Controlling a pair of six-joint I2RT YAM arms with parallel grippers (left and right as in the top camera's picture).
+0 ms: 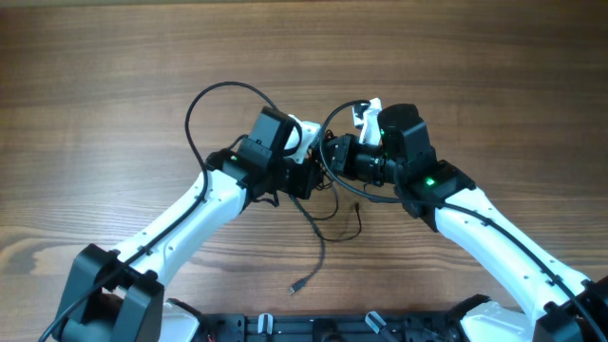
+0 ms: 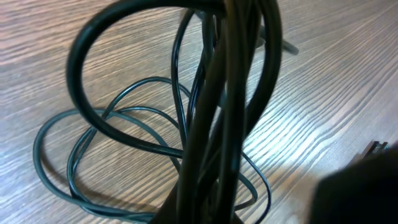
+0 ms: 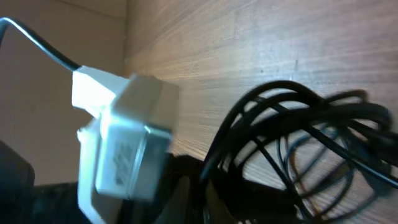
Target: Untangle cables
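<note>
Risk: left claw (image 1: 306, 163) and right claw (image 1: 344, 160) both clamp the cables (image 2: 233, 81) bunched between them; if I pull apart, loops may cinch into knots.

Left wrist view. Bundle of black cables (image 2: 227, 93) fills the centre, running from bottom edge to top, very close to the lens and blurred. One thick strand arcs out to the upper left and curves back under. Thinner loops lie flat on the wood-grain tabletop (image 2: 37, 50) at lower left, overlapping each other. Dark blurred shape (image 2: 360, 186) in the bottom right corner, unidentifiable.
</note>
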